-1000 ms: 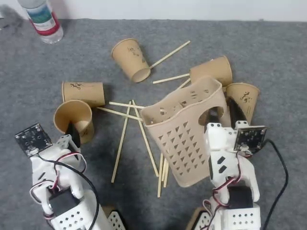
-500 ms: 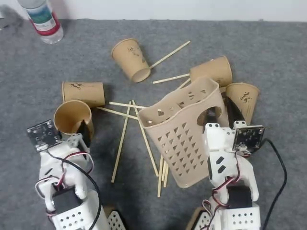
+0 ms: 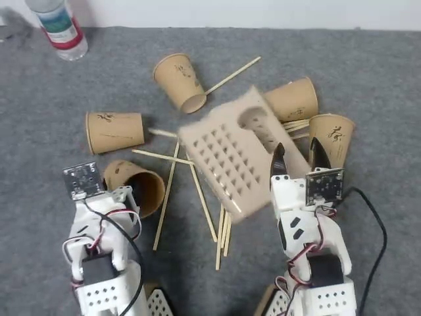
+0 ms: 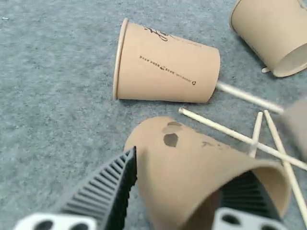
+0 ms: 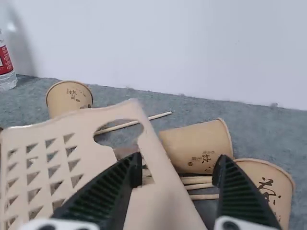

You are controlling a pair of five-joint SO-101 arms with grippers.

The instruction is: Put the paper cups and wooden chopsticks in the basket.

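1. Dark brush-like marks and a thin line of small print are running along the side cup (image 4: 165, 64). A red and white label is wrapping the bottle (image 3: 60, 27) at the far left corner; I am not reading either off.
2. The grey bench (image 3: 381, 72) is ending at a white wall (image 5: 192, 43) on the far side; bare grey is showing to the right of the cups.
3. My left jaws are open around the rim of a cup (image 4: 201, 172) on its side, just near of the side cup.
4. My right jaws are standing spread apart, holding nothing; a corner of the tipped-over basket (image 3: 227, 158) is sitting between them.
5. The basket is lying perforated side up across several wooden chopsticks (image 3: 166, 197). The right cup (image 3: 293, 99) and another cup (image 3: 332, 135) on its side are crowding its right edge; the far cup (image 3: 179, 80) is lying beyond it.
6. Both my arms are standing at the near edge, wrists pointing toward the wall.
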